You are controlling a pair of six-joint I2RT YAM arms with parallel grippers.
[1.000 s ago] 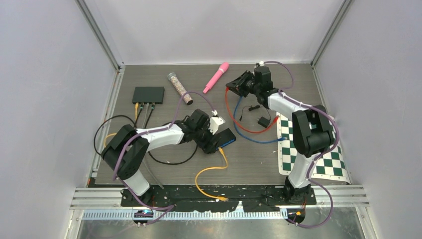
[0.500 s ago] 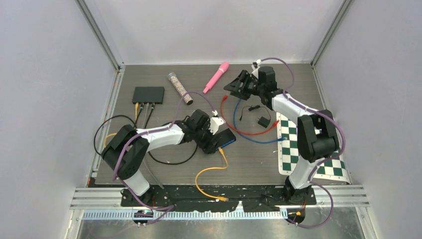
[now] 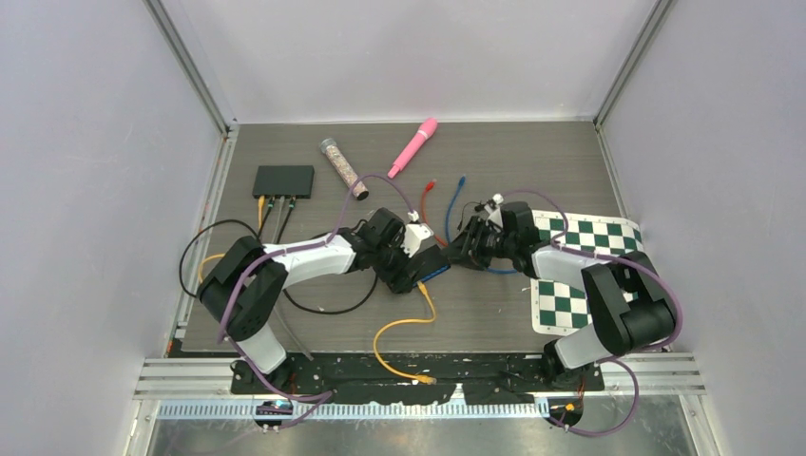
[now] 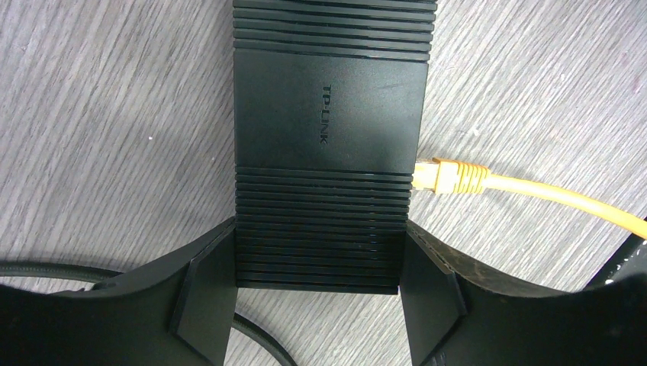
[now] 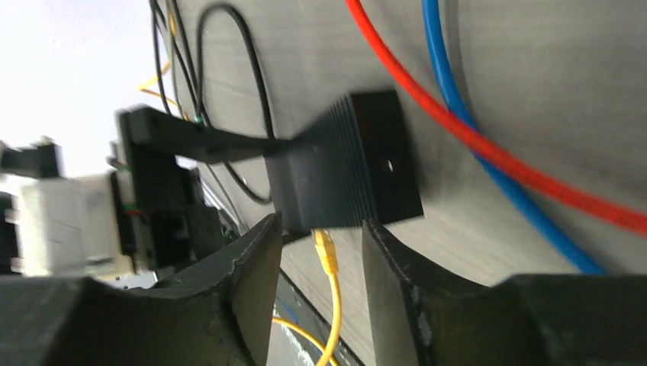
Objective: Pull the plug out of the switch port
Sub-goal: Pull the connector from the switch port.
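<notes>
Yellow cable loops on the desk nearest my bases, and its plug sits seated in a side port of the black switch. So the pull itself isn't done yet.

The bracing half looks sorted, though. My left end effector is clenched on the switch, one finger pressed to each long side, pinning it flat on the desk near one end.

My right end effector is just beyond the switch with its fingers apart and nothing in them. In its own camera the plug shows in the gap between them, close but not touched. I reckon what's left is closing on the plug and drawing it straight out.

The switch is a flat, ribbed box with a logo on top. The plug's clip may need squeezing, but I can't see it. Further back, a red cable and a blue one lie loose.
</notes>
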